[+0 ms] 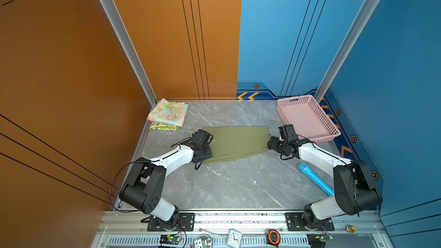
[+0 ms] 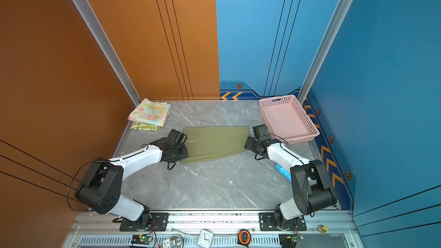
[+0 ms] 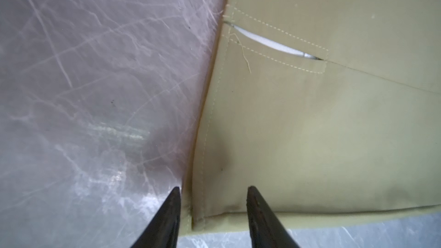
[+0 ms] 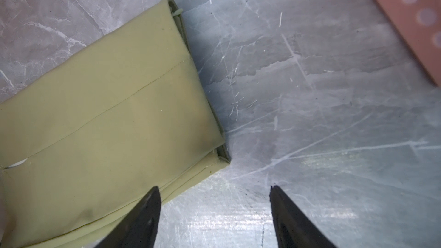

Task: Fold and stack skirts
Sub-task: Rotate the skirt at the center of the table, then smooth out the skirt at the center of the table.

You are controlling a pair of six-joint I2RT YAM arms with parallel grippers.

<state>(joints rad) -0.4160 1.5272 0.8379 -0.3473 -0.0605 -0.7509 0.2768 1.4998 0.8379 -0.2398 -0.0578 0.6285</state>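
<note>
The olive green skirt [image 1: 236, 143] [image 2: 216, 143] lies folded flat at mid-table. My left gripper [image 3: 213, 188] is open at its left end, jaws apart on either side of the stitched near corner [image 3: 198, 220], which lies flat. My right gripper [image 4: 214, 187] is open at the right end, over bare table just off the skirt's corner [image 4: 222, 156], with one fingertip [image 4: 152, 196] over the cloth's edge. The pastel flowered skirt [image 1: 167, 113] sits folded on the lemon-print skirt [image 1: 164, 127] at the back left corner.
A pink perforated basket [image 1: 321, 115] stands empty at the back right, close behind the right wrist. A blue cylinder [image 1: 315, 178] lies by the right arm. Orange and blue walls enclose the marble table [image 1: 233, 187]. A clock [image 1: 234, 237] and tape measure [image 1: 273, 236] sit on the front rail.
</note>
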